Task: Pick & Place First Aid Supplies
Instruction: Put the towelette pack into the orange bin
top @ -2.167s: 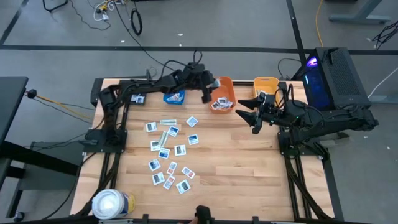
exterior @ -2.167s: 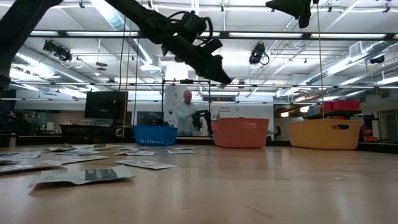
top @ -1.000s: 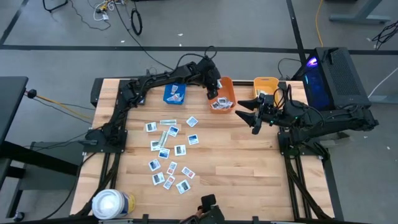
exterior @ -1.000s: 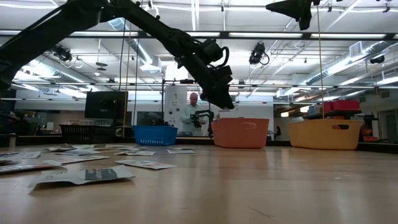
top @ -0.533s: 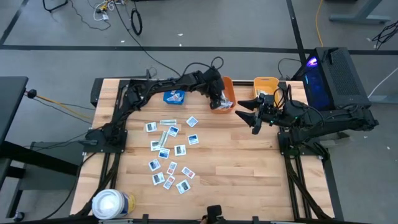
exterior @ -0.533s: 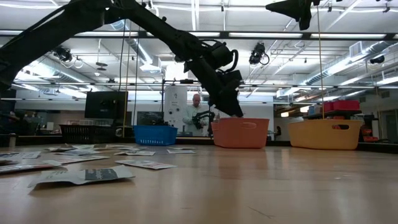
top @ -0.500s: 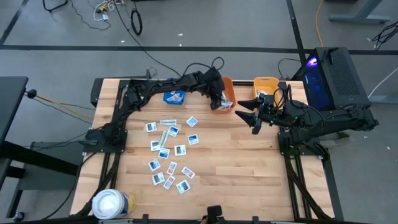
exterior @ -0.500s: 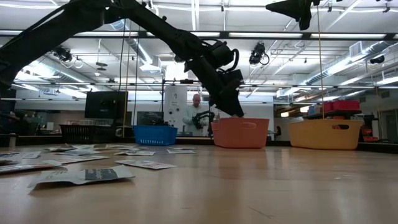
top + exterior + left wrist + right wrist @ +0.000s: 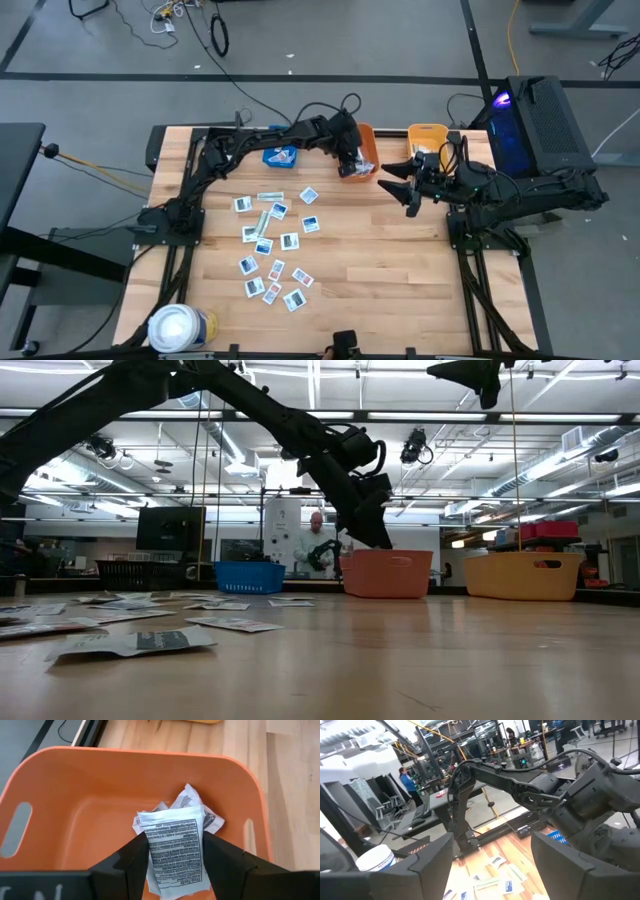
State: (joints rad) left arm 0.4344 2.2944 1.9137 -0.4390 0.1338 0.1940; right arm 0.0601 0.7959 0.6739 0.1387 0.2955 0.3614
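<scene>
Left wrist view showed the left gripper [image 9: 175,862] clamped on a small flat white packet with black print [image 9: 176,851], held over the interior of the orange plastic bin [image 9: 90,805]; more crumpled white packets [image 9: 192,802] lay on the bin floor beneath it. High view placed that gripper [image 9: 348,163] above the orange bin at the table's far edge, between the blue bin [image 9: 280,156] and the yellow bin [image 9: 427,134]. Remaining loose white packets [image 9: 272,245] lay scattered on the wooden table [image 9: 380,260]. Right gripper [image 9: 402,190] hung near the yellow bin, fingers spread, holding nothing.
</scene>
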